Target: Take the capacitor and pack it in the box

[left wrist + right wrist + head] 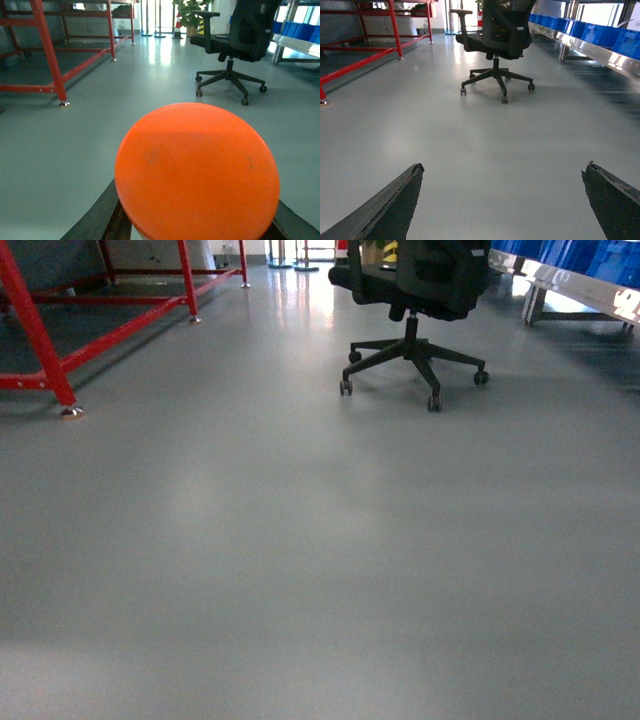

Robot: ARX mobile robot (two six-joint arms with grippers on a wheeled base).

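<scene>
The head view shows grey floor, a black office chair (415, 310) ahead, a red steel frame (40, 335) to the left and a shelf of blue bins at the upper right. Neither arm appears here, and the pink box is nowhere in it.

In the left wrist view the orange capacitor (197, 172) fills the lower middle of the picture, its round face toward the camera, seated between the dark fingers (107, 212) of the left gripper (197, 227), which are clamped on it at either side. The capacitor is thus in hand, carried above the floor while the base appears to be in transit.

In the right wrist view the right gripper (502, 200) stands with its two fingers wide apart and nothing between them; the chair and a shelf of blue bins (592, 32) lie beyond.

The step in hand is, by my judgement, carrying the part to the box. To do it well, hold the clamp firm and the left wrist level so the rounded piece does not slip out, steer wide of the chair's castors and the frame's feet, and release only once the box is in sight and the gripper is directly over its opening.
</scene>
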